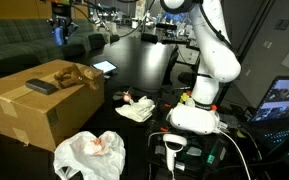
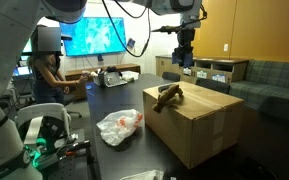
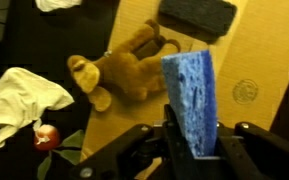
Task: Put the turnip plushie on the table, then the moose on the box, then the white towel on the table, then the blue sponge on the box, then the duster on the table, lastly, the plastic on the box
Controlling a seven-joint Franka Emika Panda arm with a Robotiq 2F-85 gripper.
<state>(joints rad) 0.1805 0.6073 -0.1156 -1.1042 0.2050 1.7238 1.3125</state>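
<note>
Jaws clenched on the porous blue sponge [image 3: 191, 95].
In an exterior view the gripper [image 1: 59, 28] hangs over the cardboard box [image 1: 29, 110]; in an exterior view the box [image 2: 199, 130] lies below the jaws; wrist view — fuzzy moose [image 3: 119, 75], flat black duster [image 3: 197, 15] beyond the jaws.

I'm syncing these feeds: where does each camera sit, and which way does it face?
Exterior view: at the table edge, facing box and sofa; arm base shows.
Exterior view: beside the arm base, facing box and monitor; arm passes overhead.
Wrist view: above the box, looking down on the moose; gripper holds the blue sponge.
Shared: moose on the box.
</note>
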